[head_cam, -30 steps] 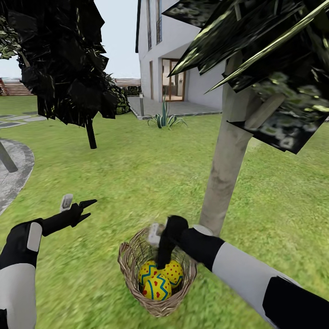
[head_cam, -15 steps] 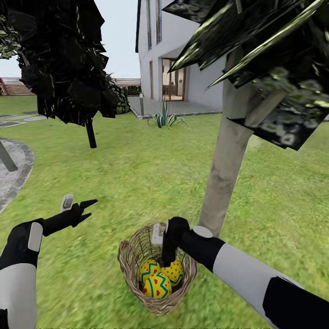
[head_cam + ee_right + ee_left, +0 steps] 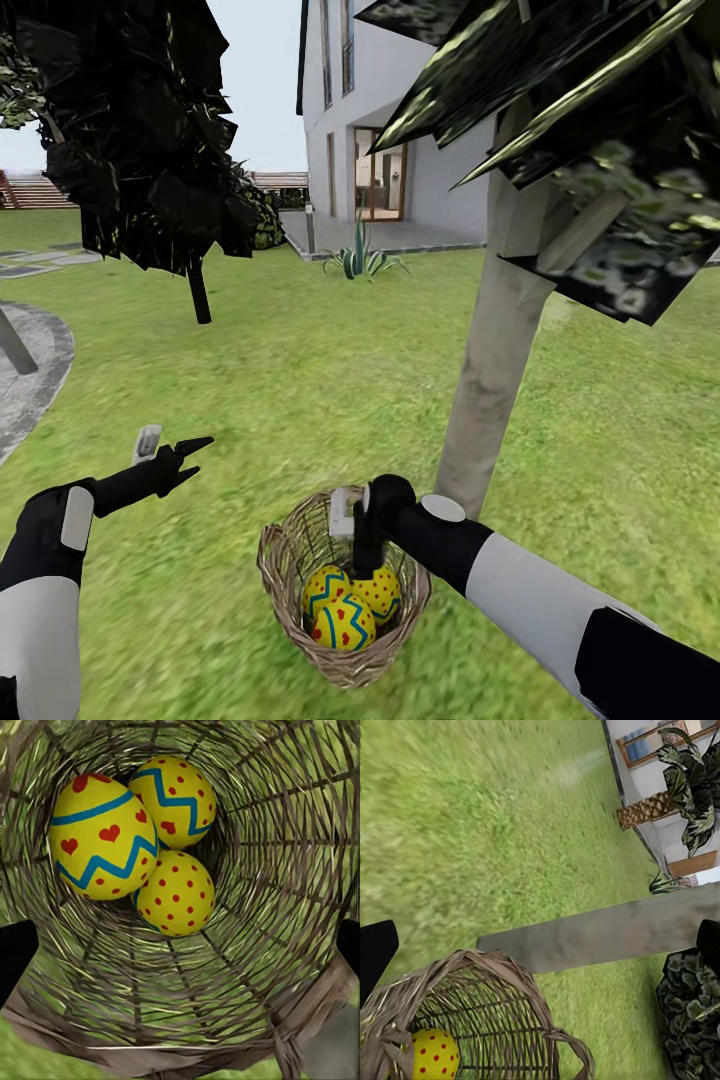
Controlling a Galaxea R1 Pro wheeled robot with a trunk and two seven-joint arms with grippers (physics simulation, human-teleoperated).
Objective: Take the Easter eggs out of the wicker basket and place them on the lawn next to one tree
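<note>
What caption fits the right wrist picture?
Three Easter eggs nestled at the bottom of the wicker basket.

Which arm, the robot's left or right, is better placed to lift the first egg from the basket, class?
Right. The right gripper hangs inside the wicker basket, open, directly over the three Easter eggs. The left gripper hovers over the lawn, well aside.

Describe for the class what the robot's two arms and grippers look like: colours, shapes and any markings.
Both arms have smooth white shells joined by black segments. The left arm carries a white oval patch on its black wrist; the right arm has a round white cap there. The left gripper and right gripper have slim black fingers, each with a small pale grey block beside them.
</note>
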